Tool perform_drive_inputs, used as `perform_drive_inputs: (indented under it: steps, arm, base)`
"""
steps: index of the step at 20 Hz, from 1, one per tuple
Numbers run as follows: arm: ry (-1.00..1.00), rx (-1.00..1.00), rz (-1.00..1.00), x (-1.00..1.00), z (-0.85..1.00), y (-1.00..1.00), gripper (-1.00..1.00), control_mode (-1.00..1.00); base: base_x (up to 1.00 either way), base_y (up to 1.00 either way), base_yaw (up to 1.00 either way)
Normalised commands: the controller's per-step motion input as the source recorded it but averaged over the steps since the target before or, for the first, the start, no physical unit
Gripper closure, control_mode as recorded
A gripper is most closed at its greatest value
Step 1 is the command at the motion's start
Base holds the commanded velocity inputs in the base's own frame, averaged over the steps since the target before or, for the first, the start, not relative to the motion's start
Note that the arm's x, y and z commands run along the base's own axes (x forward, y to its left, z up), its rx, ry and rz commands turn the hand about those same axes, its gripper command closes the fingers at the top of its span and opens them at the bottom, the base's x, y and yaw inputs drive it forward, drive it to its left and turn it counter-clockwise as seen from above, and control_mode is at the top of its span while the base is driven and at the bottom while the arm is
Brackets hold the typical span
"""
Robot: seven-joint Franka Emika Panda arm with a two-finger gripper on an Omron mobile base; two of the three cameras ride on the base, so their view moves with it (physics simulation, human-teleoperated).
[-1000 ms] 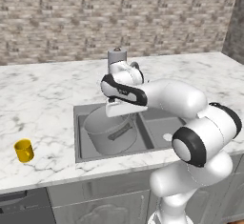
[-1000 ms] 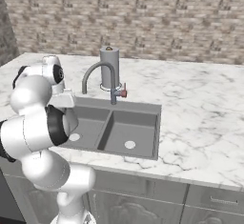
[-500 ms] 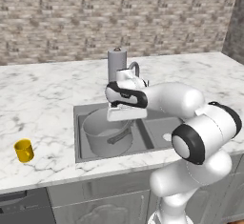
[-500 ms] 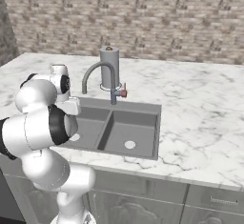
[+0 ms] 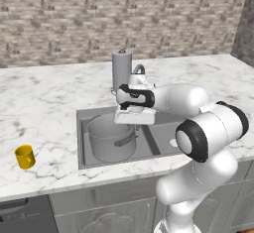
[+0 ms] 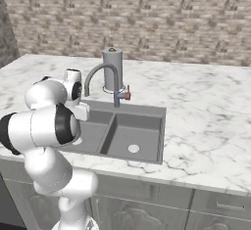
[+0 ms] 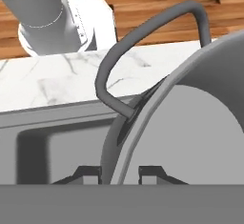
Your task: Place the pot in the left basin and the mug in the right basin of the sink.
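The wide grey pot (image 5: 110, 140) stands upright inside the left basin (image 5: 143, 146) of the sink (image 6: 147, 109). My gripper (image 5: 130, 127) reaches down over the pot's right side. In the hand view my gripper (image 7: 120, 173) is shut on the pot (image 7: 190, 123), with the rim wall between the two fingertips (image 7: 88, 173) just below the curved side handle (image 7: 143, 42). The yellow mug (image 5: 24, 156) stands upright on the counter, far left of the sink near the front edge. The narrower right basin (image 6: 135, 137) holds nothing but its pale drain.
A curved grey faucet (image 6: 100, 75) arches over the sink's back rim, with a tall grey paper-towel roll (image 5: 121, 68) behind it. Marble counter runs on both sides of the sink; a stone wall closes the back.
My hand has sunk a little lower and shifted slightly right; the pot has stayed where it was in the left basin. The mug has stayed put.
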Motion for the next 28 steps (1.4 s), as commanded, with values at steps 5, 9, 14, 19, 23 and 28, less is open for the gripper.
perform_drive_inputs:
  steps: [5,9,14,19,23,28]
  arm:
    - [-0.07,0.04,-0.07,0.04,-0.01,-0.03,1.00,-1.00]
    - [-0.07,0.00,-0.09,-0.03,0.00,0.00,1.00,-1.00]
    - [-0.02,0.00,-0.16,0.00,0.00,0.00,1.00,-1.00]
    - [-0.01,0.00,-0.21,0.00,0.00,-0.02,1.00,-1.00]
    - [-0.02,0.00,-0.22,0.00,0.00,-0.01,1.00,-1.00]
    - [0.00,0.00,-0.19,0.00,-0.01,0.00,1.00,-1.00]
  base:
    - [0.00,0.00,0.00]
    - [0.00,0.00,0.00]
    - [0.00,0.00,0.00]
    - [0.00,0.00,0.00]
    - [0.00,0.00,0.00]
    - [0.00,0.00,0.00]
